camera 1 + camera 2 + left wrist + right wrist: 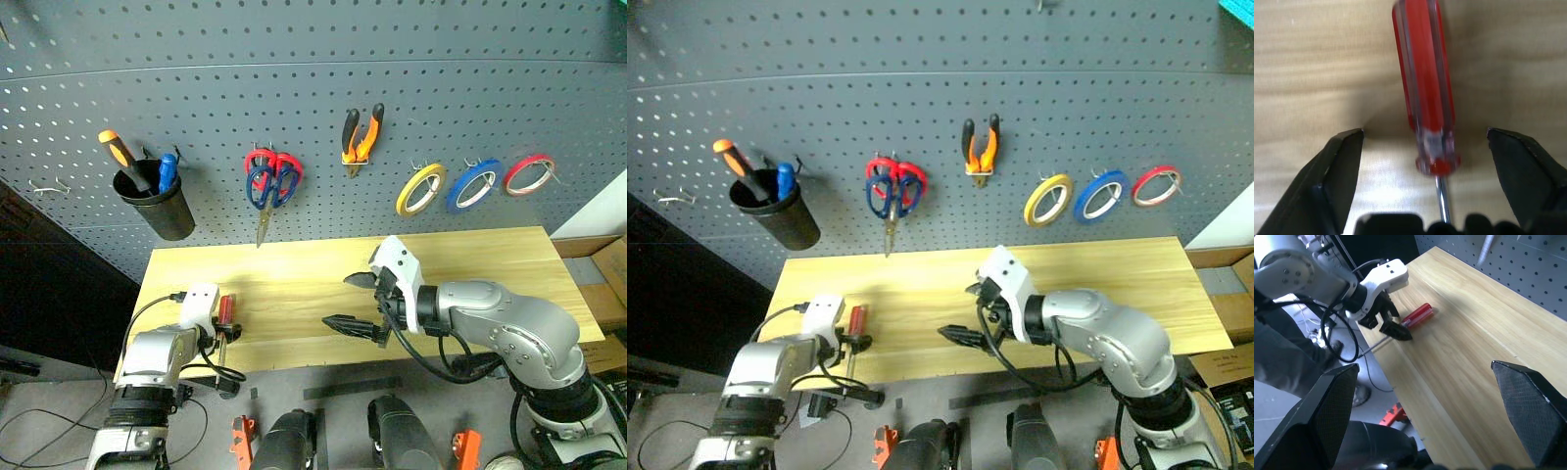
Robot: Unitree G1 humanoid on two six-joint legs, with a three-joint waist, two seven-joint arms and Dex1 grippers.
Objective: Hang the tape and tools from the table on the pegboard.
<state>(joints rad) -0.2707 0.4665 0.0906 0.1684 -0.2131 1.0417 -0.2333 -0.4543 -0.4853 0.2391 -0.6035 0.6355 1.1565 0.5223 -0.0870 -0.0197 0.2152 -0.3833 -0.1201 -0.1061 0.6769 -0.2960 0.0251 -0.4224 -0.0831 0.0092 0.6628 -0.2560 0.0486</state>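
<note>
The red-handled screwdriver (1424,88) lies flat near the front left edge of the table (470,264), and your left gripper (228,333) sits right over it. From the left wrist you see both black fingers (1337,171) spread wide, one on each side of the handle and clear of it, so nothing is held. The steel shaft runs back under the gripper body and its tip is hidden; in the right wrist view it sticks out past the table edge.

Your right gripper (358,301) hangs over the middle of the table, fingers fully apart and empty.

On the pegboard (313,59) you can see the blue tape (474,185) on a hook between a yellow ring (420,189) and a red ring (529,174). The pliers (361,137) hang higher up. The dark blue scissors (263,191) overlap a red-handled pair (274,163), so their handles are hard to tell apart.
</note>
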